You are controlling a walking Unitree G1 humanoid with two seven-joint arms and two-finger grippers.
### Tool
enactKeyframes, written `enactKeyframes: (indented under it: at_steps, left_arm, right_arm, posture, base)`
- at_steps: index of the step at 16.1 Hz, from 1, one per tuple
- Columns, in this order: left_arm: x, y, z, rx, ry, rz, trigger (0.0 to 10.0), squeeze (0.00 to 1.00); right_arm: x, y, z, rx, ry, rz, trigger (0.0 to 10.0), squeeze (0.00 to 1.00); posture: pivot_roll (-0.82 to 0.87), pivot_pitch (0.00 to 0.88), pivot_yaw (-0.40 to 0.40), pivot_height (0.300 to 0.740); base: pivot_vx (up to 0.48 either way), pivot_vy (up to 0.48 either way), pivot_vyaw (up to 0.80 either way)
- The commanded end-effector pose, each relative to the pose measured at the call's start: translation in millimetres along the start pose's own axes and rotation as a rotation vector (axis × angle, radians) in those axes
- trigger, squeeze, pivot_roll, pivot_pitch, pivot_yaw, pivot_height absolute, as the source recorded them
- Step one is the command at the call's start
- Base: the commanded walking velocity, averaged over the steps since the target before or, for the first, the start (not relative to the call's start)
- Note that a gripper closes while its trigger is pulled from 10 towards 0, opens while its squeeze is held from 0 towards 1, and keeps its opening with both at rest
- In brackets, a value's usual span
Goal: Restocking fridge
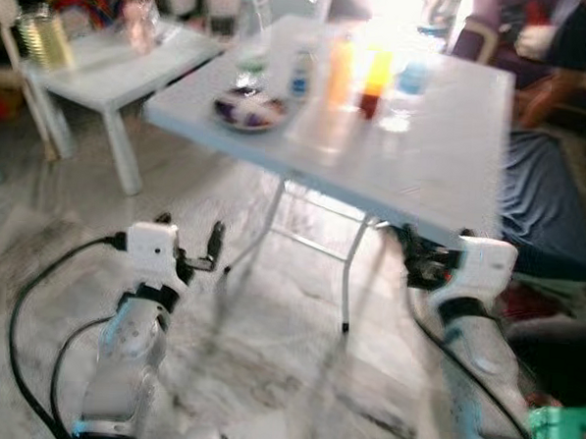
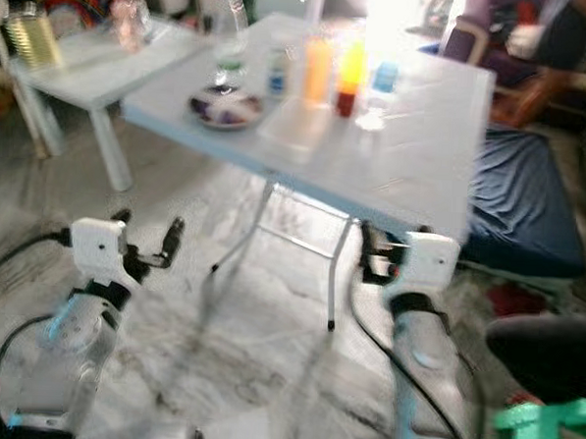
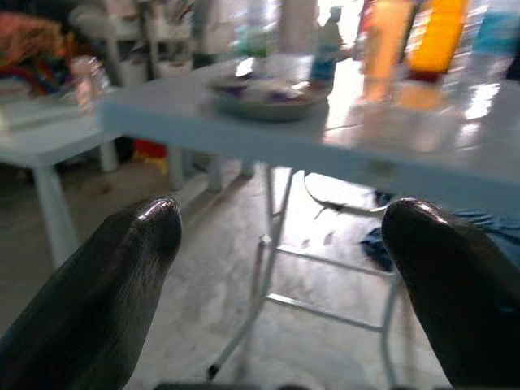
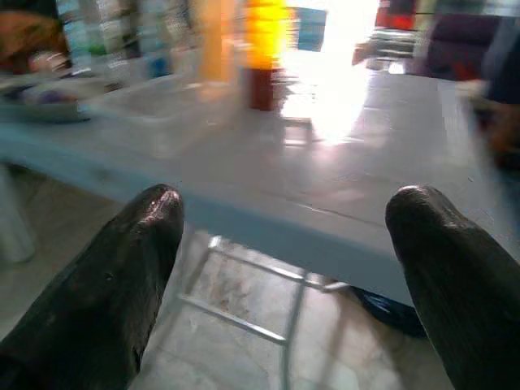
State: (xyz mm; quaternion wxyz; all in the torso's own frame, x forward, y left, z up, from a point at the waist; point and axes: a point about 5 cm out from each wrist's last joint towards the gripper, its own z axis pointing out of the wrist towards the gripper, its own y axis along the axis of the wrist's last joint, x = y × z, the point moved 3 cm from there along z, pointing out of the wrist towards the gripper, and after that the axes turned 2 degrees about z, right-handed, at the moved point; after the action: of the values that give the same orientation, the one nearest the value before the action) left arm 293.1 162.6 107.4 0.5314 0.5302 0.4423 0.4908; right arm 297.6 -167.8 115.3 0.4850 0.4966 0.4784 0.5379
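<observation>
The approach step was judged in hand: both the left gripper (image 3: pixel 280 236) and right gripper (image 4: pixel 284 219) were held wide and empty in front of the folding table (image 1: pixel 444 159), so the bottles (image 1: pixel 358 75) ahead must next be reached.

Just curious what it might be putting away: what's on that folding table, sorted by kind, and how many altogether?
Orange bottles: 2
Clear bottle: 1
Small blue-labelled bottle: 1
Water bottle with a blue label: 1
Plate: 1
Clear container: 1
Total: 7, though the pictures are blurry.
</observation>
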Motion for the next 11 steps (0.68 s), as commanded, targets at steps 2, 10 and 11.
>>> enactKeyframes:
  at_steps: [2,10,11]
  left_arm:
    - [-8.5,-2.1,-0.6,0.007,-0.021,-0.002,10.0,0.0]
    - [-14.1,1.9,2.3,-0.009,-0.053,0.014,10.0,0.0]
    - [-15.0,2.4,2.6,-0.01,-0.055,0.013,10.0,0.0]
  right_arm:
    - [-1.9,-2.7,-2.3,-0.004,-0.008,-0.015,10.0,0.0]
    - [8.9,-8.1,-2.2,0.037,0.04,0.026,10.0,0.0]
    - [9.1,-7.8,-1.6,0.035,0.042,0.025,10.0,0.0]
  posture:
    - [0.09,0.092,-0.079,0.74]
    - [0.09,0.094,-0.074,0.74]
    - [0.09,0.094,-0.074,0.74]
  base:
    - [0.338,0.341,0.0]
    - [0.337,0.342,0.0]
    - [0.349,0.33,-0.8]
